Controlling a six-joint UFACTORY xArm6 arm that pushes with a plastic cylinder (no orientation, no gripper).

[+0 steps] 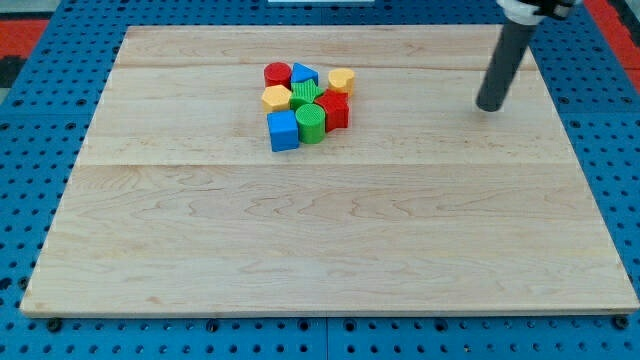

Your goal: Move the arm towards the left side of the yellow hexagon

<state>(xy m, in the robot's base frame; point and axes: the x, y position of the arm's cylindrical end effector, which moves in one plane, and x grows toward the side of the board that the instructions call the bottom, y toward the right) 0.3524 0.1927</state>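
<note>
The yellow hexagon (276, 97) lies on the left edge of a tight cluster of blocks in the upper middle of the wooden board (330, 250). Around it are a red cylinder (277, 73), a blue block (304, 75), a yellow heart-like block (341, 79), a green star-like block (304, 94), a red block (334, 109), a green cylinder (311, 123) and a blue cube (283, 130). My tip (490, 105) is far to the view's right of the cluster, at about the hexagon's height, touching no block.
The board lies on a blue pegboard surface (40, 150) that shows on all sides. The rod rises from the tip toward the view's top right corner.
</note>
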